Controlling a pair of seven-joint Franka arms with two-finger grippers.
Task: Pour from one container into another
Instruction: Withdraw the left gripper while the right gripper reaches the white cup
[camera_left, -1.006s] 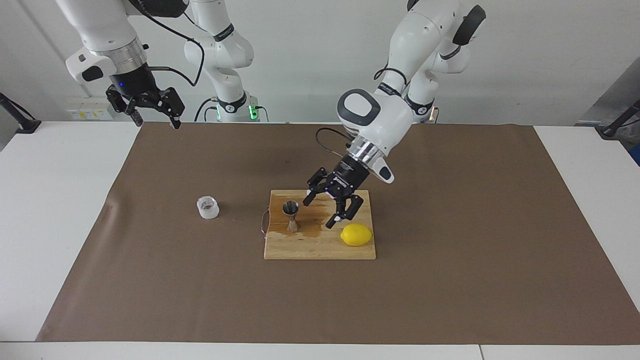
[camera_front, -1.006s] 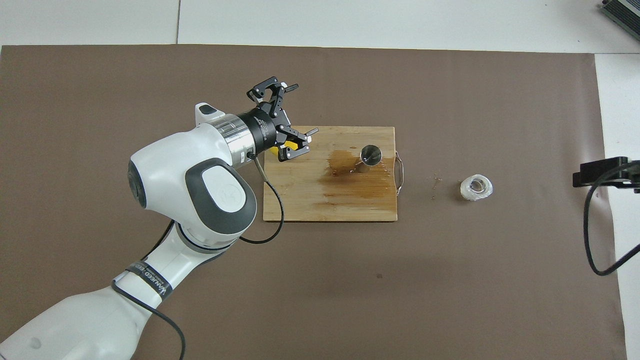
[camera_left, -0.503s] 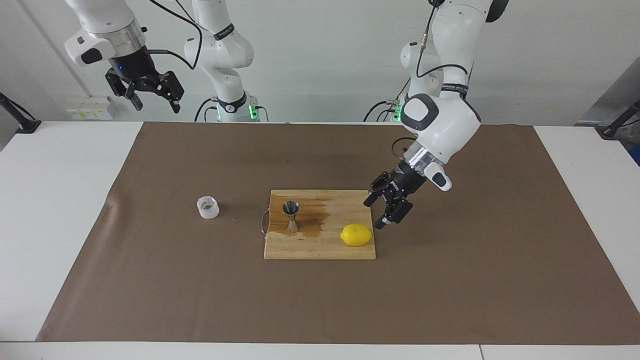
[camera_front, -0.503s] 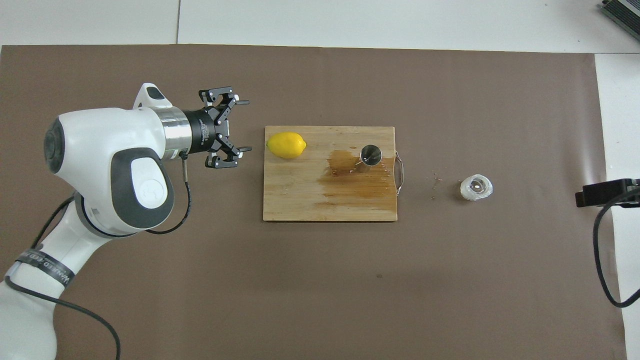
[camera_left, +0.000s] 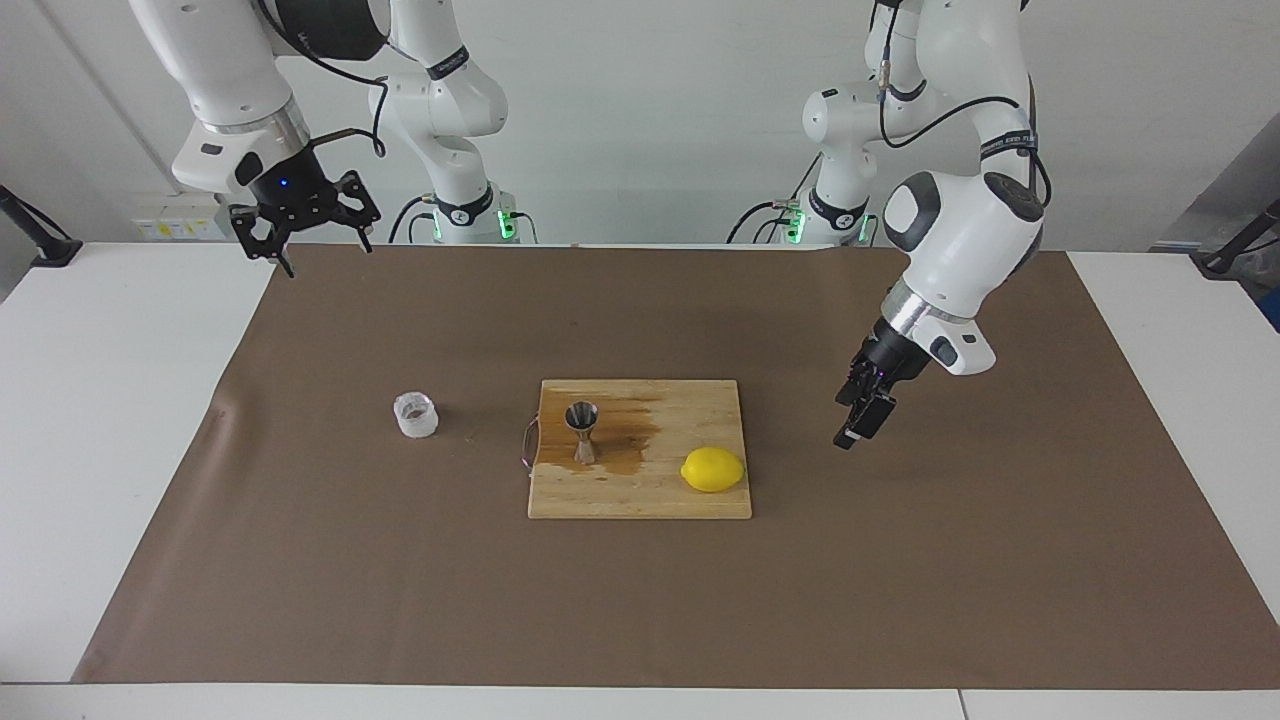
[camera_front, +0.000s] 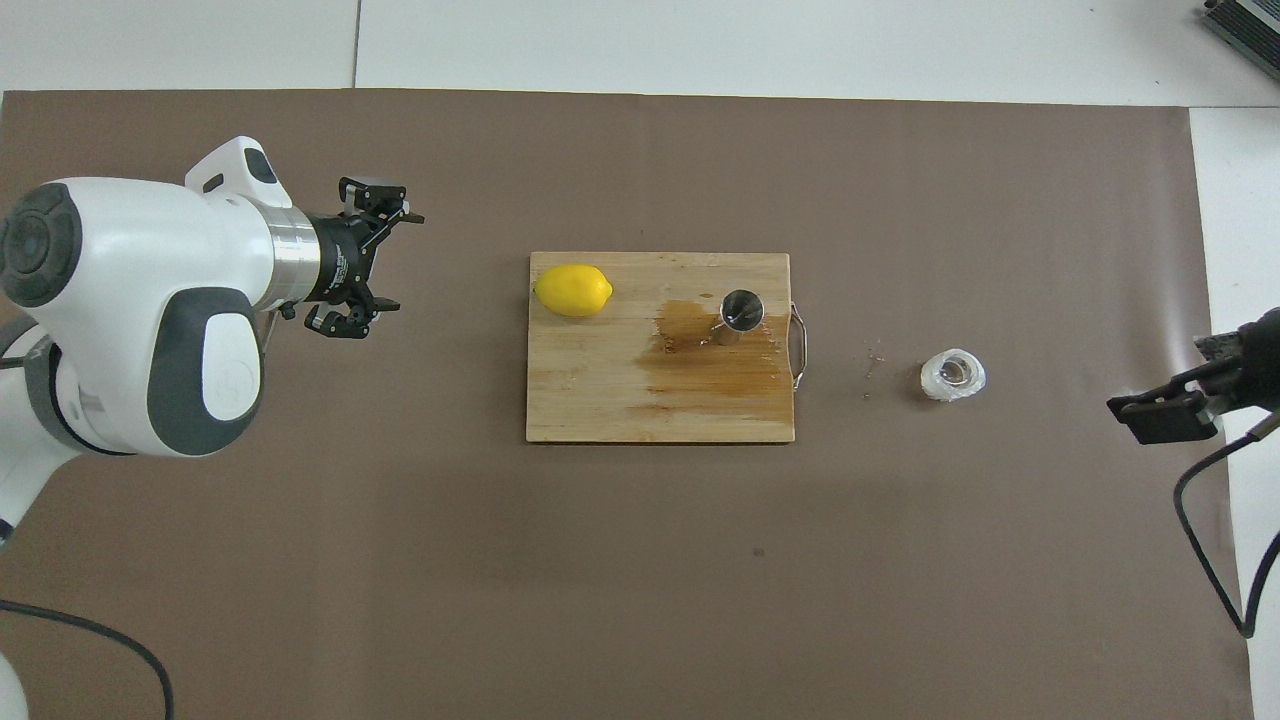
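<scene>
My left gripper (camera_left: 862, 420) pulled off cutting board (camera_left: 640, 495), now over mat, fingers spread, empty. Right gripper (camera_left: 305, 225) spread, waiting over mat edge. Cup (camera_left: 416, 415) on mat beside board; jigger (camera_left: 582, 432) upright on board amid spill. Pour looks done.

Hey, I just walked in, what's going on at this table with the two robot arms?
Neither arm is handling anything. The left gripper hangs open and empty over the brown mat, beside the cutting board. The right gripper hangs open over the mat's edge near its base. The steel jigger stands upright on the board in a brown wet patch, with a lemon beside it. The white cup sits on the mat, apart from the board.
</scene>
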